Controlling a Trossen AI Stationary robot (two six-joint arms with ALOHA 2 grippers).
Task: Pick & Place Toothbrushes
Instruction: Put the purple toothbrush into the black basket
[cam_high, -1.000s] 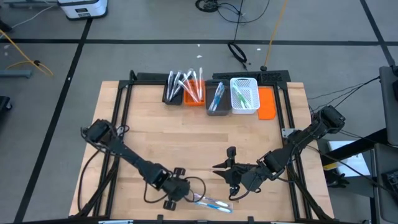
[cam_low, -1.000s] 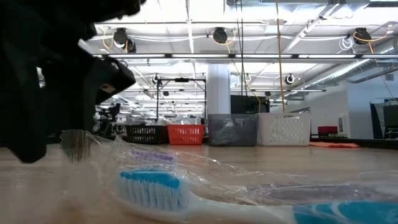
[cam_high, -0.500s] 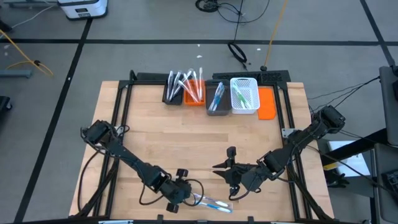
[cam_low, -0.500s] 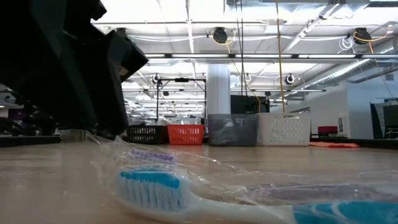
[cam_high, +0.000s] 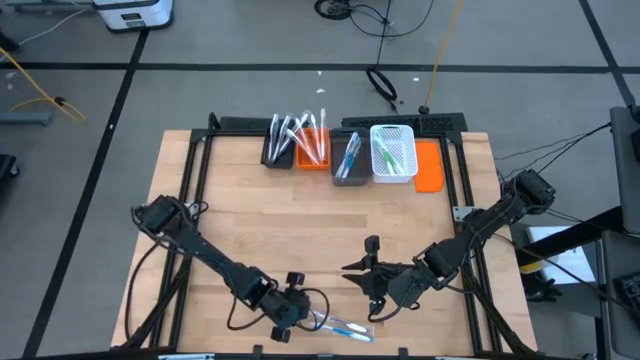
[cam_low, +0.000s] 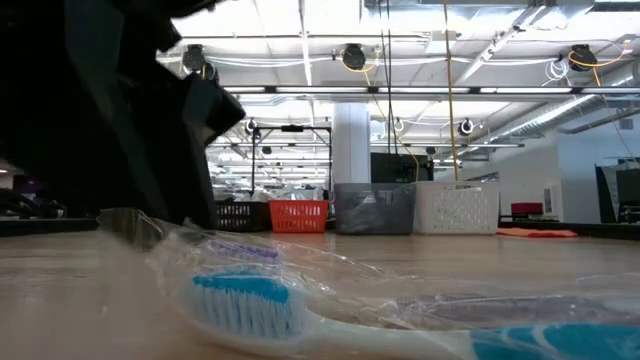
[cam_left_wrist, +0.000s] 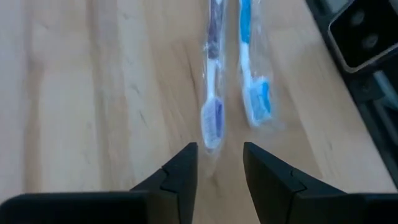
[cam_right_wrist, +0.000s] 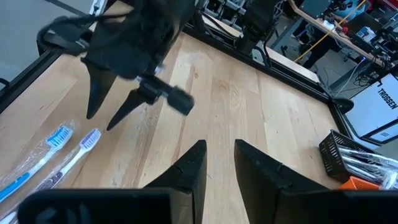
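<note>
Two plastic-wrapped toothbrushes lie side by side flat on the wood near the table's front edge, one blue (cam_left_wrist: 252, 93) and one purple (cam_left_wrist: 211, 112). The high view shows the pair (cam_high: 340, 326), and the low view shows the blue head (cam_low: 245, 300) close up. My left gripper (cam_left_wrist: 219, 155) stands open just short of their head ends, slanting down, its fingers on either side of the purple head's line without touching it. My right gripper (cam_right_wrist: 219, 152) hangs open above the table, right of them (cam_high: 362, 275). More toothbrushes sit in the far bins.
At the far edge stands a row of bins: black (cam_high: 277, 148), orange (cam_high: 312, 150), grey (cam_high: 348, 162) and white (cam_high: 393, 156), then a flat orange piece (cam_high: 428, 166). The black table frame (cam_high: 190, 170) runs round the wood. Bare wood lies between the bins and the grippers.
My left gripper has tipped and edged toward the head ends of the two toothbrushes, keeping its fingers open. The toothbrushes have stayed where they lay.
</note>
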